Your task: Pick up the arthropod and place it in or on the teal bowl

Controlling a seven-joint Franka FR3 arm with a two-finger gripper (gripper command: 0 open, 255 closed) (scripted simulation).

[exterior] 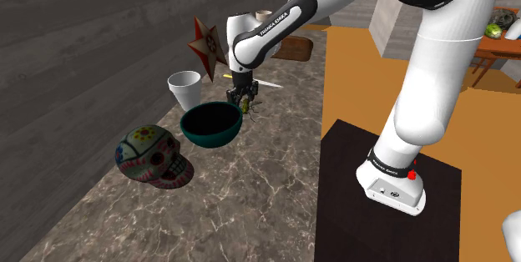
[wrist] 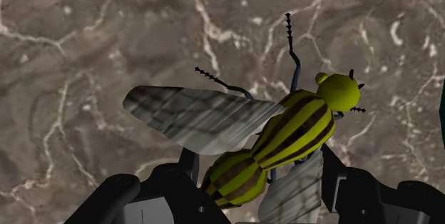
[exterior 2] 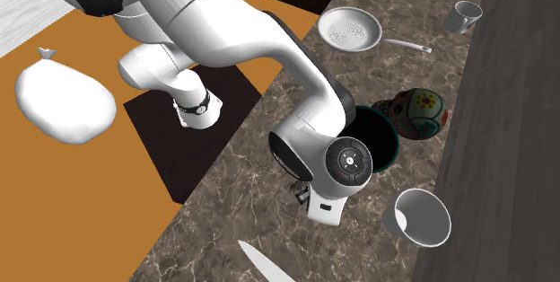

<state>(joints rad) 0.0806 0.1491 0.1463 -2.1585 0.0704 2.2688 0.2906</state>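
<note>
Arthropod (wrist: 292, 133), yellow w/ black stripes & grey wings, is seen centre-right of wrist view. It is at the abdomen betw. the gripper (wrist: 260, 169) fingers, which are open and not yet closed on it. In shoulder view the gripper (exterior: 242, 93) is lowered mid-frame, just right of the teal bowl (exterior: 209, 141) and down at the marble counter (exterior: 250, 202), prob. for grasping the arthropod. Painted skull (exterior: 152, 156) is set lower left, white cup (exterior: 185, 88) above the bowl. Next move, as judged: close the fingers on the arthropod, then lift.
</note>
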